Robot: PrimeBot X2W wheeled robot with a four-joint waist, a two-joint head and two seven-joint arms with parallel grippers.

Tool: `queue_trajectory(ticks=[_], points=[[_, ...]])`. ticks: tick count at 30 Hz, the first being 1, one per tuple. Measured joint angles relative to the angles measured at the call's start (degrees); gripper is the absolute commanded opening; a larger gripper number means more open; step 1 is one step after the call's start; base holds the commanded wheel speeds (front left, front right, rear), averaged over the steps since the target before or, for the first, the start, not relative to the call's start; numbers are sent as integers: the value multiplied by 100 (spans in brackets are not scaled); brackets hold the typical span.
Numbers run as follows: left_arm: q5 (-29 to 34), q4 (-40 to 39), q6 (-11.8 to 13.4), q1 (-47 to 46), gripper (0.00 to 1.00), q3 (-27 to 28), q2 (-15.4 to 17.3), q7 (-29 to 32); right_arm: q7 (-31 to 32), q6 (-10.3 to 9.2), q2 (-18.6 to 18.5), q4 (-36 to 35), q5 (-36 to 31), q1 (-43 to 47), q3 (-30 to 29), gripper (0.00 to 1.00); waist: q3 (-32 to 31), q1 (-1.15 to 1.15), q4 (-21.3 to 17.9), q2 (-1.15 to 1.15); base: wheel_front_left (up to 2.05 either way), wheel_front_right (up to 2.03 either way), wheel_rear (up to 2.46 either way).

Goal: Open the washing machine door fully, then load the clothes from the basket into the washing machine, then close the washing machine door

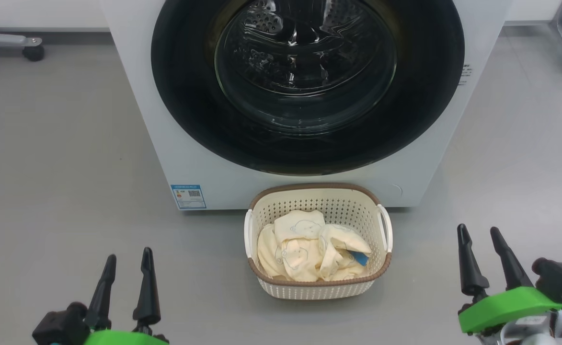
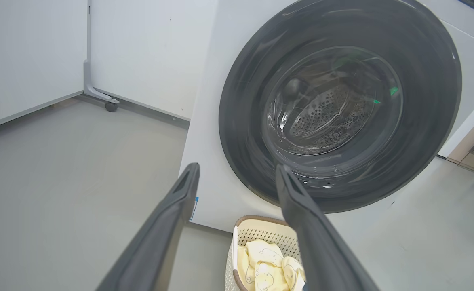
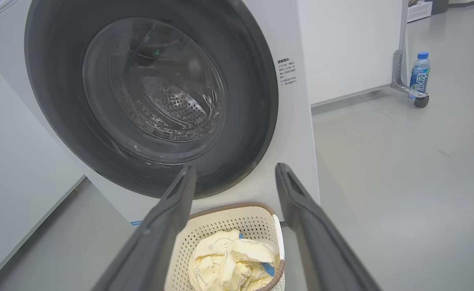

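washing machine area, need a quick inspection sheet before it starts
surface: grey floor, smooth
job's things: washing machine with its door shut; basket on the floor in front of it, clothes inside
clutter: water bottle beside a wheel
grippers: left gripper and right gripper open, holding nothing
cables: nothing seen
surroundings: white panels behind the machine
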Motion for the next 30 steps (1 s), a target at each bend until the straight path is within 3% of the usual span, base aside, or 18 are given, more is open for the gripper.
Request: queue_trajectory(ticks=[11, 30], points=[[701, -157, -4, 19, 100, -51, 11, -158, -187, 0, -19, -20, -612, 4, 109, 100, 23, 0, -31, 0, 0, 0, 0], [705, -151, -4, 19, 100, -123, 14, -158, -191, 0, -103, 207, -545, 8, 240, 100, 24, 0, -24, 0, 0, 0, 0]])
